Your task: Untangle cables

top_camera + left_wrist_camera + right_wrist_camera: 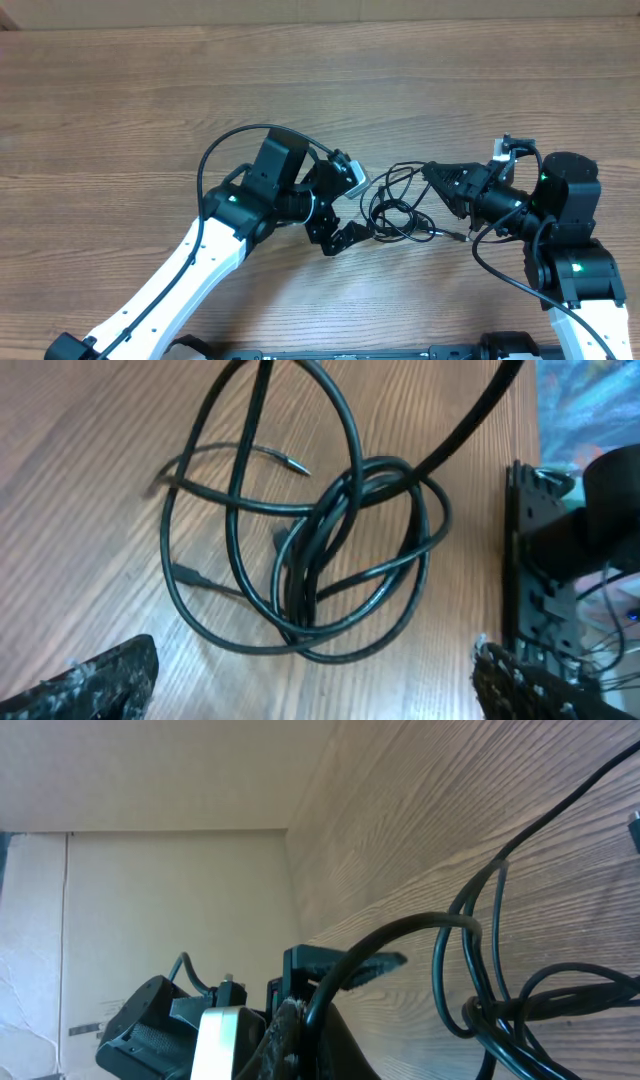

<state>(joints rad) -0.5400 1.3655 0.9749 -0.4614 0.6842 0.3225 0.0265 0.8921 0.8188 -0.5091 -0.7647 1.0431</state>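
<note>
Cables lie in a loose black tangle on the wooden tabletop, between the two arms and a little right of the middle. From the left wrist view the cables form several overlapping loops that cross in one tight spot at the centre. There the strands run so close together that I cannot tell how many wires there are or which passes over which. The upper loops are cut off by the top edge of that view. One strand rises off the wood and leaves at the upper right. A silver plug tip ends one strand at the upper left of the bundle, and a second small plug lies at its left side, partly blurred.

The right hand is closed to a narrow point at the upper right edge of the tangle. In the right wrist view the right hand has one strand pinched between its fingers. That strand arches away to join the cables, which are cropped by the right and bottom edges.

The left hand stands fully spread just left of the bundle and holds nothing. In its own view only the rough dark fingers show, at the two bottom corners, with the lowest loop lying between them. At the right edge of that view, a dark, blurred part of the other arm is cut off.
</note>
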